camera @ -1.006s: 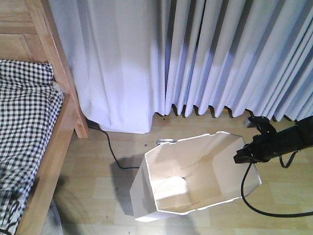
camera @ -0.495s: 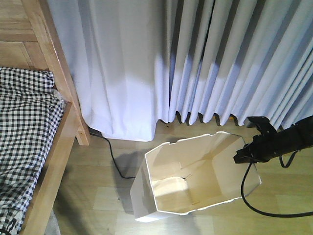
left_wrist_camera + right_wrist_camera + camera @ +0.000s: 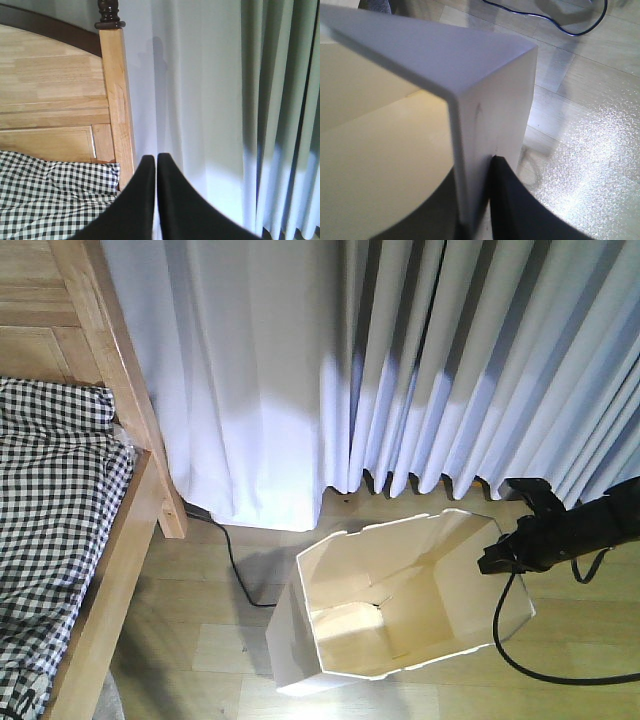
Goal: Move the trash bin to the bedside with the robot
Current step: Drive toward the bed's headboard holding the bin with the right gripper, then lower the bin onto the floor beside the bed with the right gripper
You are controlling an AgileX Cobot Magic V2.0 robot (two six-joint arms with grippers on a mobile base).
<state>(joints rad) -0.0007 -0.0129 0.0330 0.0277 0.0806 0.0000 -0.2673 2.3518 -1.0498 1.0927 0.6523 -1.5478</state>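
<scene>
The right gripper (image 3: pixel 493 558) clamps the rim wall of the bin (image 3: pixel 420 585), one finger inside and one outside. The bin stands on the floor (image 3: pixel 200 625) before the curtain (image 3: pixel 260 390), apart from the bed (image 3: pixel 60 490). The left gripper (image 3: pixel 155 159) is closed and empty.

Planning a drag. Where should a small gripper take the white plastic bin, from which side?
Pinch the thin rim wall of the white octagonal plastic trash bin, from above, on the side away from the wooden bed: one finger inside, one outside. The body looks too wide to span. The right gripper grips there.
</scene>
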